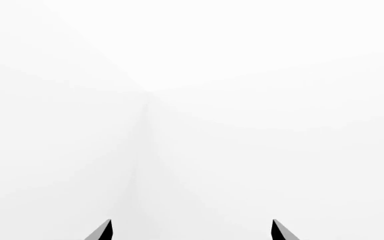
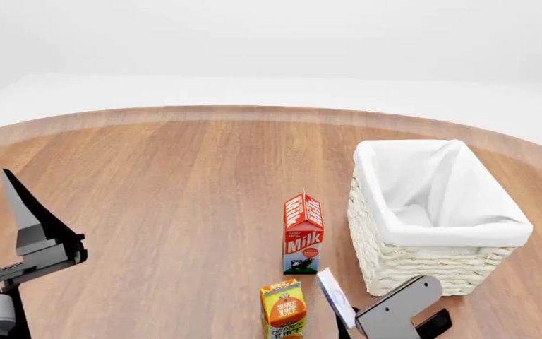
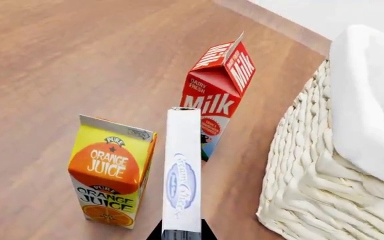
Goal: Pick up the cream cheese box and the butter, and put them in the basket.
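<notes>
1 cream cheese box (image 3: 181, 180) | clamped edge-up in right pincer (image 3: 181, 234) | beside basket (image 3: 319, 185)

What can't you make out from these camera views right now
- Butter: in no view, so its place is unknown.
- Right gripper fingertips: the head view's lower edge and the cream cheese box hide them.
- Basket floor: its liner and walls hide most.
- Left wrist view: only white beyond the left gripper.

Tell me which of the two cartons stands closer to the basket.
The red milk carton stands closer to the basket; the orange juice carton is further off.
</notes>
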### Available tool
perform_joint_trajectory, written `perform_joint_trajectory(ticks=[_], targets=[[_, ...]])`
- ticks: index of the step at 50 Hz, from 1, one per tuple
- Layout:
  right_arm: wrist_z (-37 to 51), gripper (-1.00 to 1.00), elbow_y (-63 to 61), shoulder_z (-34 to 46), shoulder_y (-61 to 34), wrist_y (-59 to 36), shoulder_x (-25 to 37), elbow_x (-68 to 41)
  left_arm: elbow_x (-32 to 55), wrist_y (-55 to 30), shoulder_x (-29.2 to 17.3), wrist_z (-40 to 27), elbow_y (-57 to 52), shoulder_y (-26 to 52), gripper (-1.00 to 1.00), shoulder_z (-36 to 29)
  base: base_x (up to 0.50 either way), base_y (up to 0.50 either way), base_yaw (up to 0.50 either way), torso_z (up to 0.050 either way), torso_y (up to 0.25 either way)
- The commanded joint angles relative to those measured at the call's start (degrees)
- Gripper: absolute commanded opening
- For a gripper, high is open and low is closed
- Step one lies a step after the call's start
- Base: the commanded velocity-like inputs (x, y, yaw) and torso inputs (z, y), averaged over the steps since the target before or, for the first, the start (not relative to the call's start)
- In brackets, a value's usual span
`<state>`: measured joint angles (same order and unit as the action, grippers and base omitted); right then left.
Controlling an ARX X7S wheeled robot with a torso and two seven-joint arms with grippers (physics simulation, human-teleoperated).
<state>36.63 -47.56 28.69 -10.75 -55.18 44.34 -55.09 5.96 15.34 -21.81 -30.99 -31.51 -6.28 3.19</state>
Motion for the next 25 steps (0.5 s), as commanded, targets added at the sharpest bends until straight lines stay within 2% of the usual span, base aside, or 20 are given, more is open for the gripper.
perform_joint_trajectory(ticks=[1,14,25], targets=[[2.6,-1.0,-5.3,-6.7,-0.8,-0.6,1.4,-3.4,-0.1,0.2,0.9,1.3,-0.1,-0.1,1.0,1.6,0.0,0.0,0.0,0.0,0.0],[11.2,-1.0,-9.4,-21.3,-5.1,2.6,10.4,-18.0,0.0,0.1,0.7,1.2,-0.4,-0.2,1.0,1.6,0.0,0.0,0.0,0.0,0.0],[16.0,-1.0,-9.5,-27.6,-10.5,4.5,17.3,-27.4,0.3,-0.1,0.4,1.0,-0.8,-0.3,1.0,1.9,0.0,0.0,0.0,0.0,0.001]])
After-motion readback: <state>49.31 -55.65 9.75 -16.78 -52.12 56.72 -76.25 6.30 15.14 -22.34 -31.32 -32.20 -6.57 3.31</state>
